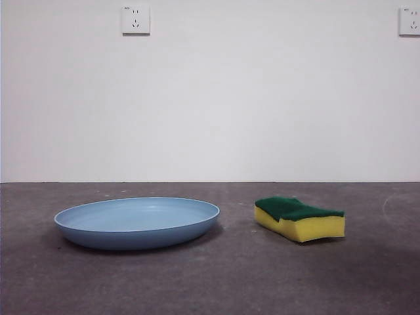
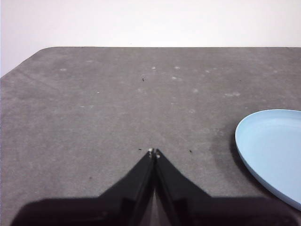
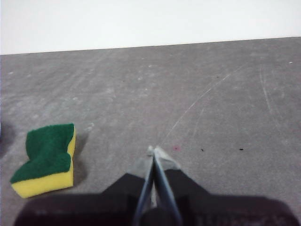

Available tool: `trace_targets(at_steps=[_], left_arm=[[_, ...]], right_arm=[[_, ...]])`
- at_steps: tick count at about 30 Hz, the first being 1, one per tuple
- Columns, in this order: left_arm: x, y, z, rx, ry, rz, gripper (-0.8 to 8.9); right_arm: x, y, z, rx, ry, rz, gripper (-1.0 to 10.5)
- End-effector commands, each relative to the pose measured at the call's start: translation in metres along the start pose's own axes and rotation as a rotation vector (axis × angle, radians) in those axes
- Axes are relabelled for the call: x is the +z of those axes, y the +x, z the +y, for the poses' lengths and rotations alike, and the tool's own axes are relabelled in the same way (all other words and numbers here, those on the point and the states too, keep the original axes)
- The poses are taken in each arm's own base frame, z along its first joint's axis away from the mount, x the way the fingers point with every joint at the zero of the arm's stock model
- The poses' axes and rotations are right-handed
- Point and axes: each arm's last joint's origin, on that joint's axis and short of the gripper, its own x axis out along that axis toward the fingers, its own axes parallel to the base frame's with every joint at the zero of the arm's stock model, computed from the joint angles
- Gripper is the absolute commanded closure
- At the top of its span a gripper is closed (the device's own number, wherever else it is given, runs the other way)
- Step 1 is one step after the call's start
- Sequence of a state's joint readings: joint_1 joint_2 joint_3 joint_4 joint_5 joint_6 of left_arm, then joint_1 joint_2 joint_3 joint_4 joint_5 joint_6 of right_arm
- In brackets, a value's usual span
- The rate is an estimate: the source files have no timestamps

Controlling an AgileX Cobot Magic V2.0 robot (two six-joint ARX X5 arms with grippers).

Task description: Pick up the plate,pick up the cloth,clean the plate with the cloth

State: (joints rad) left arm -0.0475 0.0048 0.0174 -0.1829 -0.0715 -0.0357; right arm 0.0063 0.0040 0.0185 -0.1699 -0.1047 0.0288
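The light-blue plate [image 1: 136, 222] lies flat on the dark grey table, left of centre in the front view. It also shows in the left wrist view [image 2: 273, 150]. The cloth, a yellow sponge with a dark green top [image 1: 299, 218], lies to the right of the plate and apart from it. It also shows in the right wrist view [image 3: 46, 159]. My left gripper [image 2: 154, 152] is shut and empty above bare table, a short way from the plate's rim. My right gripper [image 3: 154, 150] is shut and empty above bare table, a short way from the sponge. Neither gripper shows in the front view.
The dark grey table [image 1: 236, 275] runs back to a white wall [image 1: 210, 98] with two sockets [image 1: 135, 20]. The table's rounded far corner [image 2: 42, 51] shows in the left wrist view.
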Motion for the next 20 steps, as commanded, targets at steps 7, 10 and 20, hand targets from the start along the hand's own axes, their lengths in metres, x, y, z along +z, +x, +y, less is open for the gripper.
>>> trace_targets(at_steps=[7, 10, 20], left_arm=[[-0.0037, 0.0012, 0.0004, 0.006, 0.003, 0.007, 8.17], [-0.0037, 0.0012, 0.0004, 0.006, 0.003, 0.007, 8.17], [-0.0037, 0.0012, 0.0004, 0.006, 0.003, 0.007, 8.17]], right_arm=[[-0.0051, 0.0016, -0.0003, -0.008, 0.077, 0.027, 9.5], [-0.0053, 0.0017, -0.0003, -0.007, 0.077, 0.028, 9.5], [-0.0053, 0.0017, -0.0003, -0.007, 0.077, 0.028, 9.5]])
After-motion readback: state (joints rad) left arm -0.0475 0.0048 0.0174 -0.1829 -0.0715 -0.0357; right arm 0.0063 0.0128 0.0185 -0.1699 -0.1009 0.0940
